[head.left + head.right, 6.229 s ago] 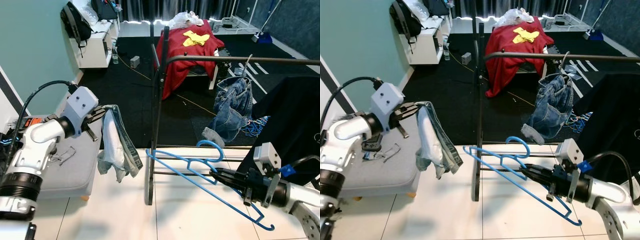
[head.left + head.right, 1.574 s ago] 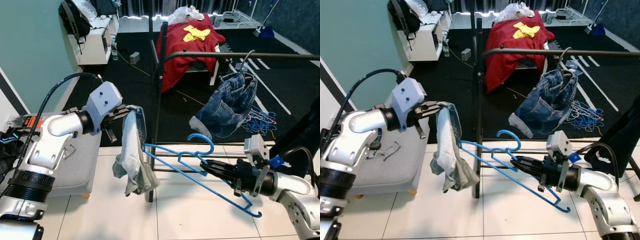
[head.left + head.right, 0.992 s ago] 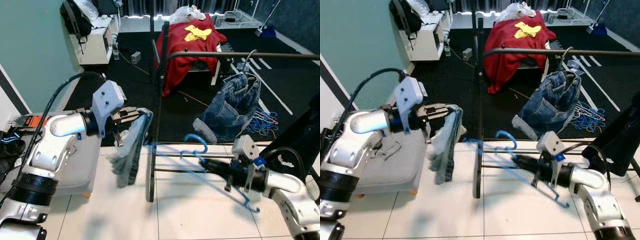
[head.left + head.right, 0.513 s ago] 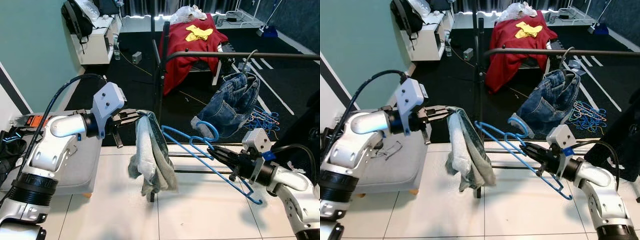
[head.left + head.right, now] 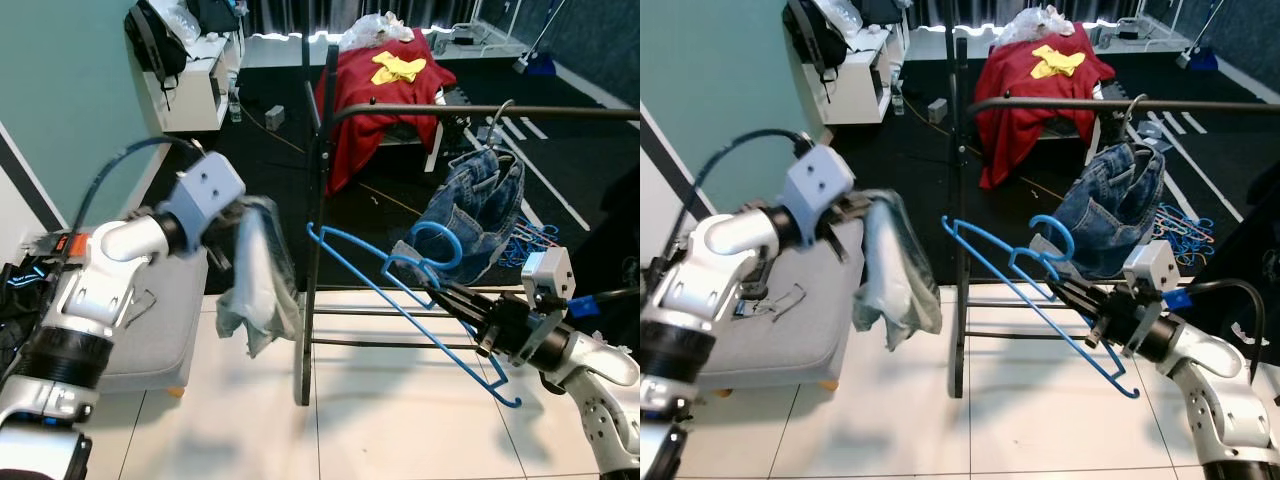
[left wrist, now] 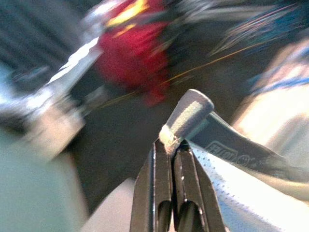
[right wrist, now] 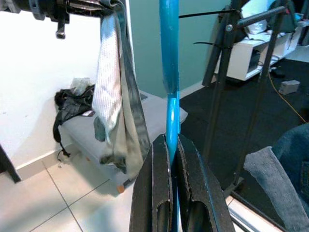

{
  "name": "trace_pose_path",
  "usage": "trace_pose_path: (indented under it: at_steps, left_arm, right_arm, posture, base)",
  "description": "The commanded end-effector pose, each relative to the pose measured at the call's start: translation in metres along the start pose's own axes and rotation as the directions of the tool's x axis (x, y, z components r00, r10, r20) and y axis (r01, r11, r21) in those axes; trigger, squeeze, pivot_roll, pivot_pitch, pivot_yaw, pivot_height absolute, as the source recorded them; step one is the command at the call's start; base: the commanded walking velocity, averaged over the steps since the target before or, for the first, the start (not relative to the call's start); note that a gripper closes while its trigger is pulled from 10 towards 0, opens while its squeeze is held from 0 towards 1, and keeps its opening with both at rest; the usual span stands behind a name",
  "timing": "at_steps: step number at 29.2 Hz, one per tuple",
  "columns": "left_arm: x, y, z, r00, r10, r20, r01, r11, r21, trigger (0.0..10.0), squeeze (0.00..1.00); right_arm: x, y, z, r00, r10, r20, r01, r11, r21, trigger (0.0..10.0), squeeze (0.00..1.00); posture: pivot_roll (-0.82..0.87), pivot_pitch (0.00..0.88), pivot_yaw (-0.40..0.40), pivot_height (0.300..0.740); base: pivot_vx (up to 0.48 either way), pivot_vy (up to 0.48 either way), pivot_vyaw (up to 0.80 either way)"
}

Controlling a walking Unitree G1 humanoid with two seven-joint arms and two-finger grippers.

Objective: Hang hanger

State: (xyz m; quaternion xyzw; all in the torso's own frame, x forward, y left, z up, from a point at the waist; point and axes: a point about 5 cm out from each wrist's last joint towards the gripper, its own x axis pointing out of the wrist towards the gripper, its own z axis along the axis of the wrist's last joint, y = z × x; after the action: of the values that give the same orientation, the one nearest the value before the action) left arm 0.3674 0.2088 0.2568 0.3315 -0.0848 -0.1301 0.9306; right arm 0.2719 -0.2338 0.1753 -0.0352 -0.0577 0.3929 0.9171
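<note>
**Two garments, one hanger, one rack**

One blue plastic hanger [image 5: 400, 290], clamped in right pincer [image 5: 465, 312], held tilted in front of the black metal clothes rack [image 5: 318, 180]. One pale grey-blue garment [image 5: 255, 285] clamped in left pincer [image 6: 168, 145], dangling. One pair of blue denim jeans [image 5: 475, 220] hangs on the rack's rail. White tile floor [image 5: 380, 420] underfoot, black carpet [image 5: 270, 170] beyond.

A bright blue hanger [image 5: 405, 300] is being shown before a black rack [image 5: 318, 190]. Pale grey-blue cloth [image 5: 255, 280], possibly faded denim, is being blurred left of the rack; darker blue jeans [image 5: 480, 220] and red fabric [image 5: 375, 95] with yellow patches are being displayed behind it.
</note>
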Motion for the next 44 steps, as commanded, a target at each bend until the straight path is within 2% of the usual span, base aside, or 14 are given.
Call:
trace_pose_path:
  at_steps: [1,2,3,4,5,6,8,10,11,13,15,20,27,44]
  left_arm:
    - [-0.002,0.012,-0.019,0.986,0.144,-0.087,-0.161,0.959,-0.232,10.0,0.00]
    - [-0.002,0.012,-0.019,0.986,0.144,-0.087,-0.161,0.959,-0.232,10.0,0.00]
    - [0.000,0.010,-0.023,0.978,0.185,-0.099,-0.205,0.738,-0.643,10.0,0.00]
    - [0.000,0.010,-0.023,0.978,0.185,-0.099,-0.205,0.738,-0.643,10.0,0.00]
    - [0.004,0.004,-0.022,0.982,0.174,-0.075,-0.153,0.493,-0.856,10.0,0.00]
    - [0.005,-0.004,-0.017,0.993,0.113,0.014,-0.032,0.397,-0.917,10.0,0.00]
    - [-0.004,-0.027,-0.020,0.978,-0.194,0.081,0.201,0.752,-0.628,10.0,0.00]
    - [-0.004,-0.027,-0.020,0.978,-0.194,0.081,0.201,0.752,-0.628,10.0,0.00]
    - [-0.015,-0.045,-0.034,0.907,-0.420,-0.036,0.389,0.866,-0.314,10.0,0.00]
    - [-0.035,-0.064,-0.057,0.767,-0.612,-0.194,0.611,0.788,-0.070,10.0,0.00]
    - [-0.038,-0.066,-0.060,0.759,-0.621,-0.196,0.624,0.779,-0.050,10.0,0.00]
    - [-0.056,-0.083,-0.042,0.611,-0.791,-0.020,0.755,0.590,-0.286,10.0,0.00]
    - [-0.033,-0.063,-0.048,0.807,-0.584,-0.090,0.586,0.810,-0.003,10.0,0.00]
    - [-0.039,-0.068,-0.016,0.670,-0.724,0.164,0.706,0.690,0.159,10.0,0.00]
  right_arm:
    - [0.002,0.004,-0.003,1.000,-0.007,0.003,0.007,1.000,-0.004,10.0,0.00]
    - [0.002,0.004,-0.003,1.000,-0.007,0.003,0.007,1.000,-0.004,10.0,0.00]
    - [0.003,0.007,-0.006,1.000,-0.004,-0.001,0.004,1.000,0.006,10.0,0.00]
    - [0.003,0.007,-0.006,1.000,-0.004,-0.001,0.004,1.000,0.006,10.0,0.00]
    - [0.003,0.009,-0.007,1.000,0.000,-0.004,0.000,1.000,0.014,10.0,0.00]
    - [0.003,0.010,-0.008,1.000,0.001,-0.005,-0.001,1.000,0.019,10.0,0.00]
    - [0.004,0.011,-0.008,1.000,0.003,-0.006,-0.003,1.000,0.023,10.0,0.00]
    - [0.004,0.011,-0.008,1.000,0.003,-0.006,-0.003,1.000,0.023,10.0,0.00]
    - [0.004,0.011,-0.008,1.000,0.004,-0.007,-0.003,1.000,0.022,10.0,0.00]
    - [0.004,0.010,-0.007,1.000,0.002,-0.011,-0.002,1.000,0.016,10.0,0.00]
    - [0.004,0.009,-0.007,1.000,0.002,-0.013,-0.002,1.000,0.013,10.0,0.00]
    - [0.003,0.008,-0.007,1.000,0.002,-0.024,-0.002,1.000,0.000,10.0,0.00]
    - [0.005,0.007,-0.007,1.000,0.006,-0.026,-0.006,1.000,-0.004,10.0,0.00]
    - [0.003,0.022,-0.013,0.992,0.112,-0.053,-0.109,0.992,0.057,10.0,0.00]
  posture:
    - [-0.07,0.071,0.054,0.740]
    - [-0.07,0.071,0.054,0.740]
    - [-0.07,0.073,0.054,0.740]
    - [-0.07,0.073,0.054,0.740]
    - [-0.07,0.073,0.054,0.740]
    - [-0.07,0.073,0.053,0.740]
    - [-0.07,0.074,0.057,0.740]
    - [-0.07,0.074,0.057,0.740]
    - [-0.07,0.073,0.056,0.740]
    - [-0.07,0.074,0.056,0.740]
    - [-0.07,0.075,0.056,0.740]
    - [-0.07,0.075,0.055,0.740]
    - [-0.06,0.075,0.052,0.740]
    - [-0.06,0.074,0.064,0.740]
  base:
    - [0.000,0.000,0.00]
    - [0.000,0.000,0.00]
    - [0.000,0.000,0.00]
    - [0.000,0.000,0.00]
    - [0.000,0.000,0.00]
    - [0.000,0.000,0.00]
    - [0.000,0.000,0.00]
    - [0.000,0.000,0.00]
    - [0.000,0.000,0.00]
    - [0.000,0.000,0.00]
    - [0.000,0.000,0.00]
    - [0.000,0.000,0.00]
    - [0.000,0.000,0.00]
    - [0.000,0.000,0.00]
